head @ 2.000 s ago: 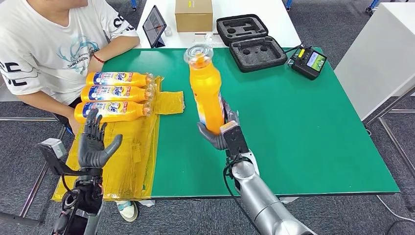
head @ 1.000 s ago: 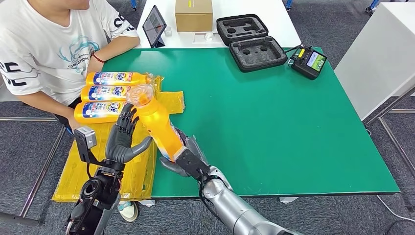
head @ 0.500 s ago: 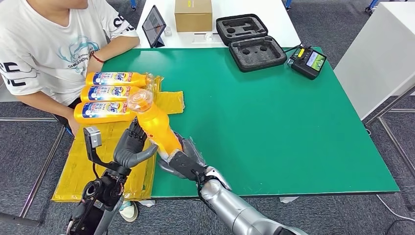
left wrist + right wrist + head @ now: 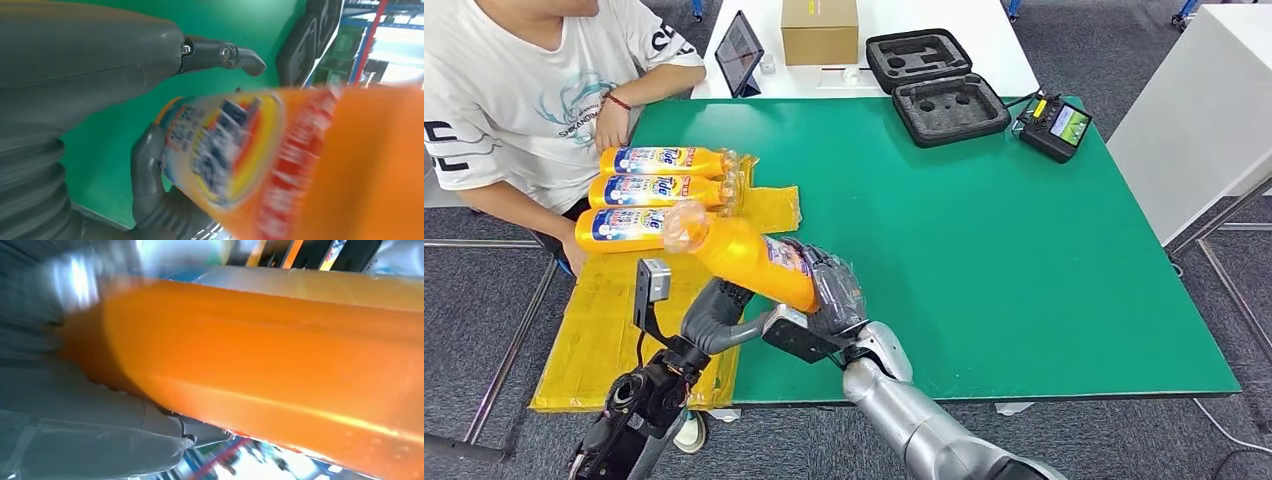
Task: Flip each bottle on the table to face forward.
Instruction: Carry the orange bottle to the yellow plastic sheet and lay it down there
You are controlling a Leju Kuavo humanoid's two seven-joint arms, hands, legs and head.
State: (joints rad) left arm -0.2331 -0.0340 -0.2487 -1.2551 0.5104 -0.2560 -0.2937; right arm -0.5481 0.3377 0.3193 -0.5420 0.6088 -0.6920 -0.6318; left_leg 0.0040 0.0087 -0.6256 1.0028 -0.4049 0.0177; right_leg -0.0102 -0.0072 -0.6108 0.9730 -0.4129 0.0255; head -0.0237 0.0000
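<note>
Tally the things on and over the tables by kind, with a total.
Orange bottles: 4, three lying on the yellow sheet, one in the right hand
Tablet: 1
Cardboard box: 1
Foam-lined case: 1
Controller: 1
Total: 8

A green-topped table (image 4: 984, 250) carries a crumpled yellow plastic sheet (image 4: 609, 320) along its left edge, where three orange bottles (image 4: 659, 190) lie side by side on their sides with labels facing up. At the far edge sit an open black foam-lined case (image 4: 936, 85) and, just beside it, a small black controller with a screen (image 4: 1054, 125).
</note>
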